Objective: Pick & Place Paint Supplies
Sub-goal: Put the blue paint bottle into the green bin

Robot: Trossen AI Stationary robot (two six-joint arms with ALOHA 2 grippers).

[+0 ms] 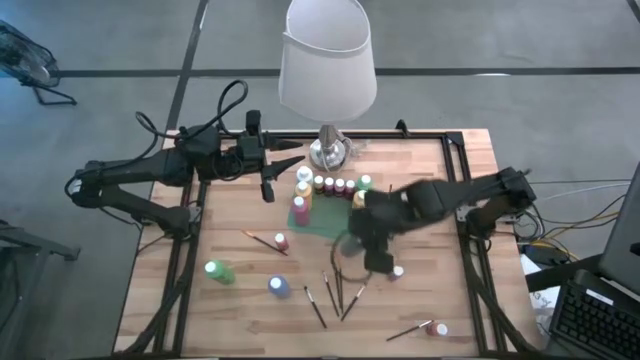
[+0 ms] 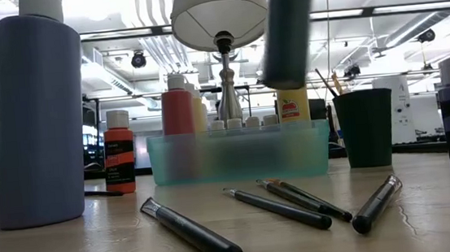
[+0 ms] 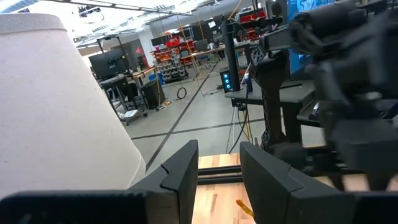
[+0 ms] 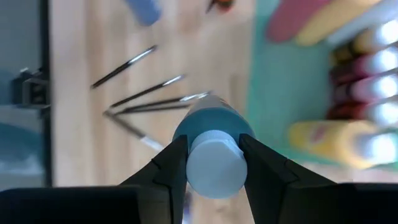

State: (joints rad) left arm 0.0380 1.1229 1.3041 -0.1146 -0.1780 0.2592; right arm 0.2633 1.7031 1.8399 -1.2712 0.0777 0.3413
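Right wrist view, right end effector [image 4: 213, 163] clamping teal bottle [image 4: 211, 127], round white cap [image 4: 216, 167]; left end effector [image 3: 219, 177] narrowly parted

White-capped teal bottle [image 4: 213, 140] (dark jaws around its cap), translucent teal tray [image 2: 240, 153], pale wood table [image 1: 240, 310].

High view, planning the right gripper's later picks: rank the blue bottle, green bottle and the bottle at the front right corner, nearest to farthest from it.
From the right gripper:
1. Blue bottle, front centre-left.
2. Corner bottle, front right.
3. Green bottle, far left.
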